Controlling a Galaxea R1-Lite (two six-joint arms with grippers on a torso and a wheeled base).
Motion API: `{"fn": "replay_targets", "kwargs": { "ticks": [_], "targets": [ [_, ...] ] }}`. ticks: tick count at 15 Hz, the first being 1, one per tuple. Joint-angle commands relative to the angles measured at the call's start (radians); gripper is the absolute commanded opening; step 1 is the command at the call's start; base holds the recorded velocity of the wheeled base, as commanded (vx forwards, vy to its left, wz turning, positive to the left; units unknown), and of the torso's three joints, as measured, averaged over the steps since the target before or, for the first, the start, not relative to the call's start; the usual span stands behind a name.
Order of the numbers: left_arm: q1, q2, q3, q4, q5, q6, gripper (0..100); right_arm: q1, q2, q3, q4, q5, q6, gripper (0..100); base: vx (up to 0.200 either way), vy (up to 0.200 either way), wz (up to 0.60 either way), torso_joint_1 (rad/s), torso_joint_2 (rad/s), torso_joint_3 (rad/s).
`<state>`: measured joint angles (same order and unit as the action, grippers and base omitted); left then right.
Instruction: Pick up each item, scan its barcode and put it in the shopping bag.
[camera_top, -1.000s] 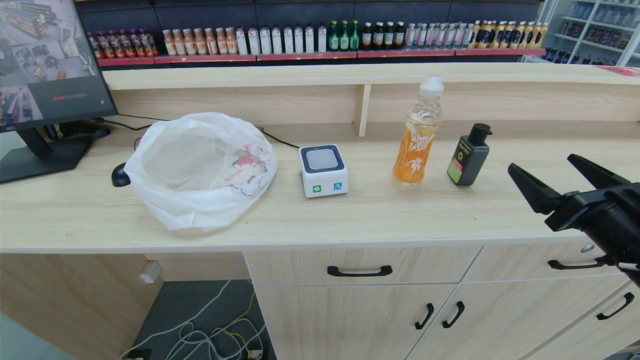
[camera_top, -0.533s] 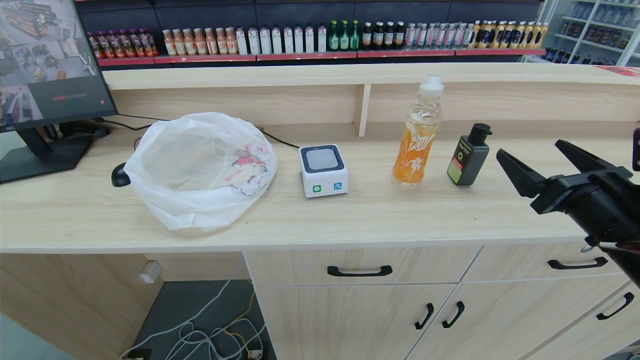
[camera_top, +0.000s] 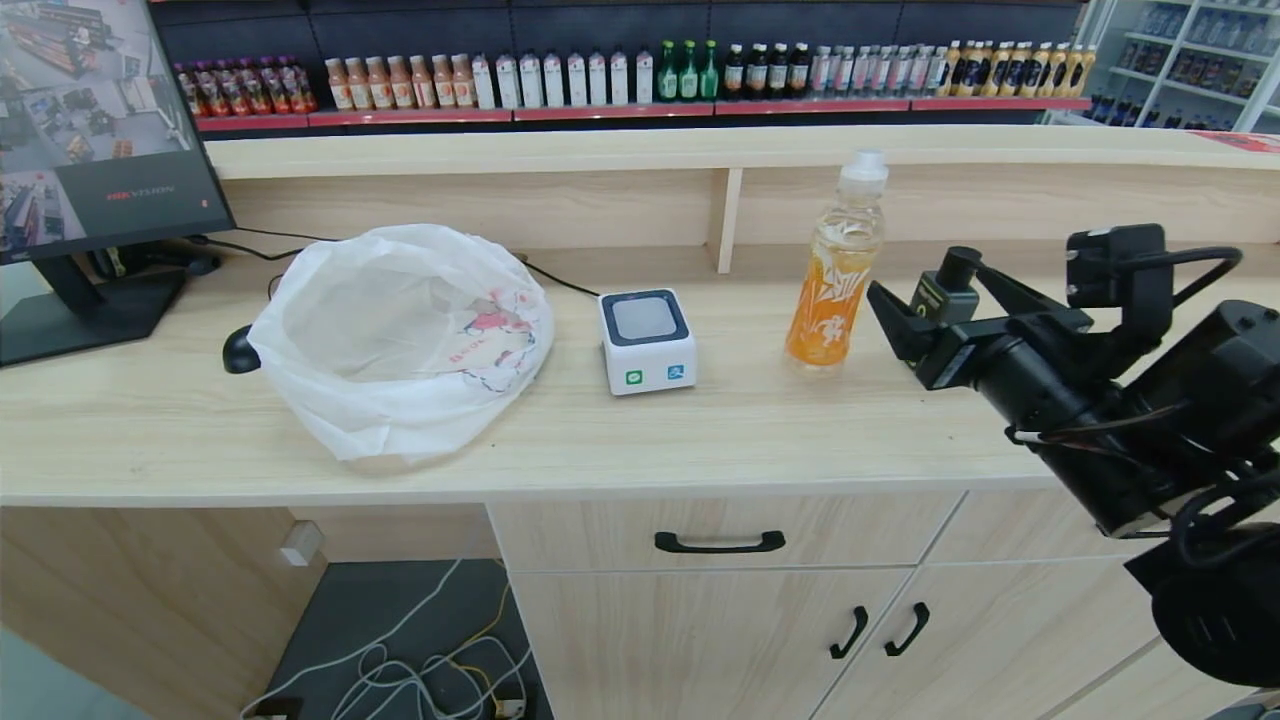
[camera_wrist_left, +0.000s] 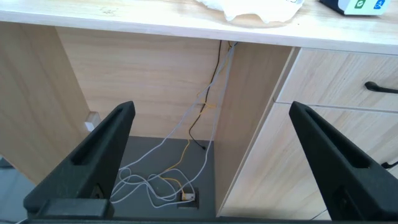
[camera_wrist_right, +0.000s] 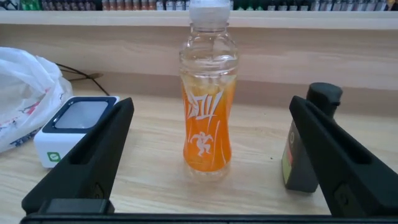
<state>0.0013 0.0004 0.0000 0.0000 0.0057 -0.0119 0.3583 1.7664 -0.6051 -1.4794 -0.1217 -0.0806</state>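
Pick 1 of 2 looks underway: the right gripper, jaws wide and empty, faces the orange bottle standing right of the scanner, so next it should advance and close round the waist.

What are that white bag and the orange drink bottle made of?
The shopping bag looks like thin plastic film: translucent, crinkled and slumping softly. The bottle seems to be clear, glossy plastic, since the orange drink shows through its wall.
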Motion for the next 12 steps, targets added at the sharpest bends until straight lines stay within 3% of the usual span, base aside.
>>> {"fn": "replay_targets", "kwargs": {
  "ticks": [1, 8, 12],
  "targets": [
    [0.0, 0.0, 0.0, 0.0, 0.0, 0.0, 100, 0.004, 0.088, -0.056, -0.001, -0.001, 0.001, 100, 0.0, 0.0, 0.0, 0.0, 0.0, 0.0],
    [0.0, 0.0, 0.0, 0.0, 0.0, 0.0, 100, 0.011, 0.248, -0.234, 0.005, 0.001, 0.002, 100, 0.0, 0.0, 0.0, 0.0, 0.0, 0.0],
    [0.0, 0.0, 0.0, 0.0, 0.0, 0.0, 100, 0.01, 0.268, -0.249, 0.007, -0.001, 0.004, 100, 0.0, 0.0, 0.0, 0.0, 0.0, 0.0]
  ]
}}
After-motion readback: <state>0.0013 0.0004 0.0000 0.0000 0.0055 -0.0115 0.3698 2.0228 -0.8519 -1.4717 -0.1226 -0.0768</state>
